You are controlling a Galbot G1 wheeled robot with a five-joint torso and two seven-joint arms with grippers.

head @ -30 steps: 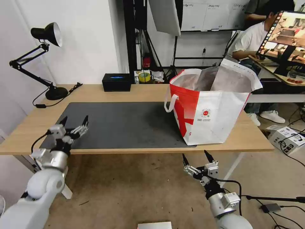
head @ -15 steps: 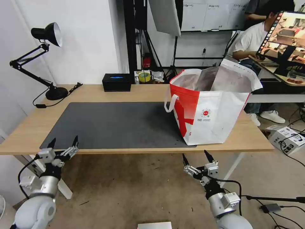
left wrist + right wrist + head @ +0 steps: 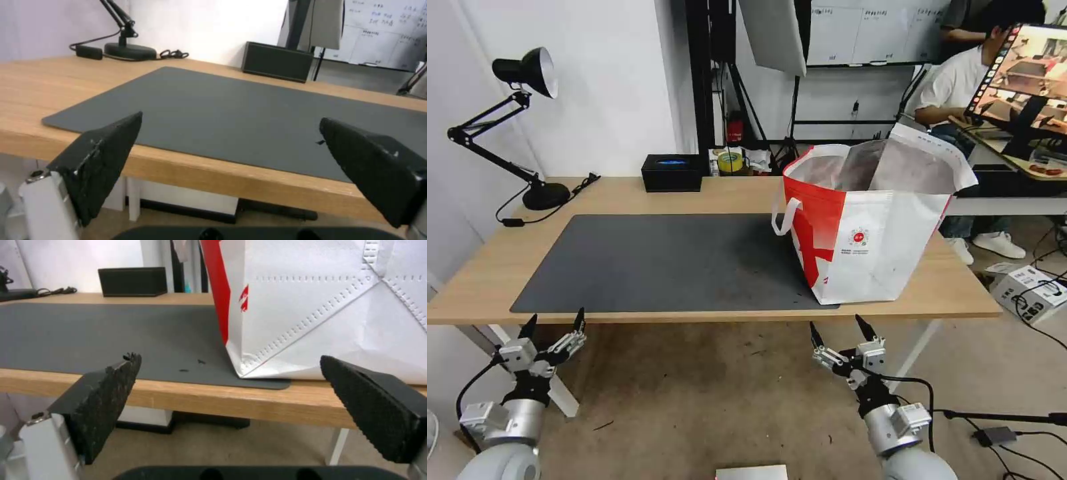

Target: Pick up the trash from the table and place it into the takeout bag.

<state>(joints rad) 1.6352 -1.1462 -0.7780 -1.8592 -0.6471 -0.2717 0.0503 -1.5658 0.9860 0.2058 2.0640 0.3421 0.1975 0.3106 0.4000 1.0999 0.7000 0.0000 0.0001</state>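
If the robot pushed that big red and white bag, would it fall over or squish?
The takeout bag would probably squish first: its thin walls already show creases and its top flaps sag. It likely wouldn't topple easily, since it stands on a wide flat bottom on the table. It might slide instead.

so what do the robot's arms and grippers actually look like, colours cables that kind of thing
Both arms are silver-grey with rounded joints and small boxy grey modules near the wrists. The left gripper and right gripper each have two pointed black wedge-shaped fingers with rough textured pads on pale metal mounts. A black cable loops beside each wrist.
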